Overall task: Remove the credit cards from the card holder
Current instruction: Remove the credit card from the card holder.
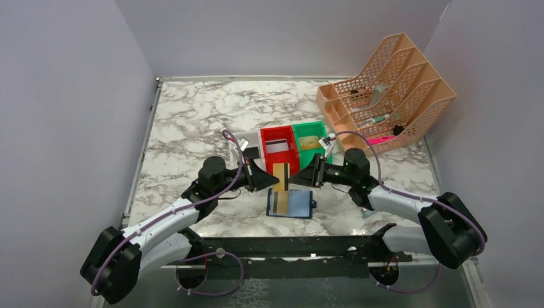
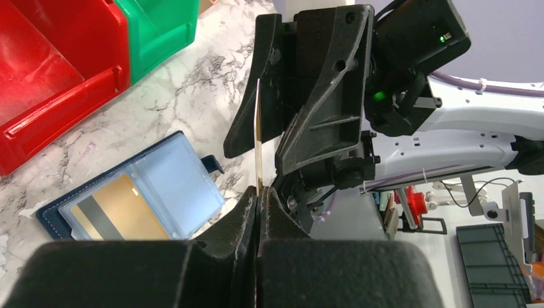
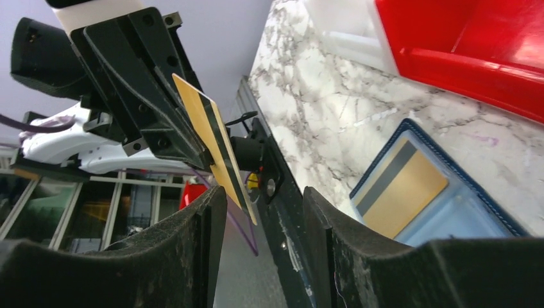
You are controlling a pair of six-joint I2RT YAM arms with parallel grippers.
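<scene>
Pinched gold card [image 1: 280, 174] upright in left fingers [image 2: 218, 256] above card holder [image 1: 300, 204]; straddled its far edge with spread right fingers [image 3: 186, 256].

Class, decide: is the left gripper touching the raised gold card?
Touching. The left wrist view shows the left gripper shut on the card, its lower edge pinched between the fingers without a gap.

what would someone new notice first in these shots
A striped gold card stands on edge above the middle of the table, pinched in the shut left jaws, with the right jaws open and facing it. Just below it the navy card holder lies open on the marble, a second gold card in its clear sleeve. A peach mesh organiser fills the far right corner.
</scene>
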